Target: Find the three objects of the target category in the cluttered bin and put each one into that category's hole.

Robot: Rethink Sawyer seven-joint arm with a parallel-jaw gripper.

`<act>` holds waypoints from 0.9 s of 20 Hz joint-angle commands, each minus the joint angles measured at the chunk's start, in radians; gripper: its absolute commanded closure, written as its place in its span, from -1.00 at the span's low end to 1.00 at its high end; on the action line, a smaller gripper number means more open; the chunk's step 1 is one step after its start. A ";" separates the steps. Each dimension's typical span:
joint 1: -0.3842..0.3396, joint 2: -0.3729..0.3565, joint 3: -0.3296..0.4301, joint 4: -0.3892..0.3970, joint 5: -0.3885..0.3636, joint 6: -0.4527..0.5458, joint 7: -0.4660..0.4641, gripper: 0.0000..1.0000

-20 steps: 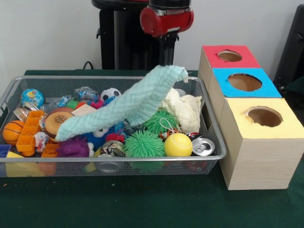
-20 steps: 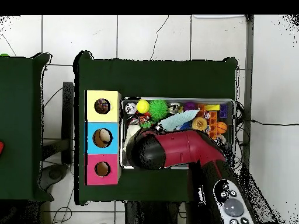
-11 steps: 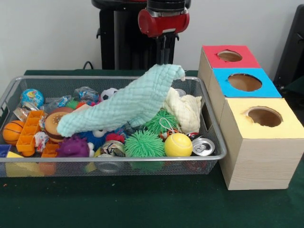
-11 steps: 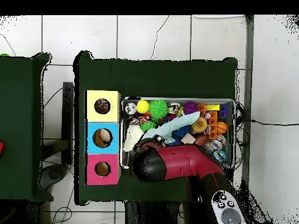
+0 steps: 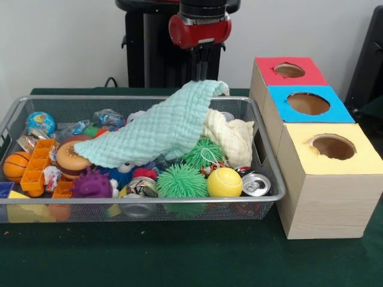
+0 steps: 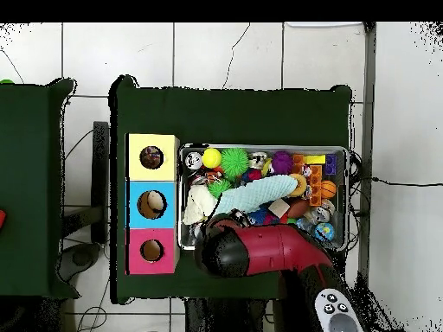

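1. The gripper (image 5: 200, 75) is seen clenched on the upper corner of a pale green cloth (image 5: 158, 131), above the far side of the wire mesh bin (image 5: 143, 206).
2. Far to the left of the gripper in the front view, a small basketball (image 5: 15, 165) and an orange block tray (image 5: 37, 167) are found at the bin's end, with a blue globe ball (image 5: 40, 123) behind them.
3. Below and left of the gripper, the cloth is draped in a slope over a toy burger (image 5: 70, 161); a waffle-like woven texture is shown on it.
4. A knobbly purple ball (image 5: 91, 185) is placed just under the cloth's low edge.
5. Almost straight below the gripper, two spiky green balls (image 5: 182, 181) are lodged against each other, soft-bristled and round.
6. Just right of and below the gripper, a crumpled cream cloth (image 5: 232, 139) is piled touching the green one.
7. Lower right, a smooth yellow tennis ball (image 5: 224, 182) is set beside a crushed metal can (image 5: 256, 184).
8. Well to the right of the gripper in the front view, outside the bin, three wooden boxes are lined up, each with a round hole: red-topped (image 5: 289, 72), blue-topped (image 5: 308, 104), yellow-topped (image 5: 333, 148).
9. In the overhead view, the red arm (image 6: 268, 251) is laid over the bin's near edge, hiding the gripper.
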 commanded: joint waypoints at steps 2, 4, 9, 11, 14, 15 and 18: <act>-0.002 0.036 -0.024 0.011 0.020 -0.013 0.165 1.00; 0.010 0.035 -0.034 0.006 0.011 0.005 0.161 1.00; 0.010 0.037 -0.045 0.002 0.028 0.024 0.167 1.00; 0.007 0.039 -0.041 0.004 0.028 0.015 0.162 1.00; 0.002 0.047 -0.029 0.010 0.034 -0.024 0.168 1.00; 0.004 0.049 -0.031 0.011 0.039 -0.028 0.176 1.00; 0.009 0.051 -0.023 0.005 0.027 -0.021 0.154 1.00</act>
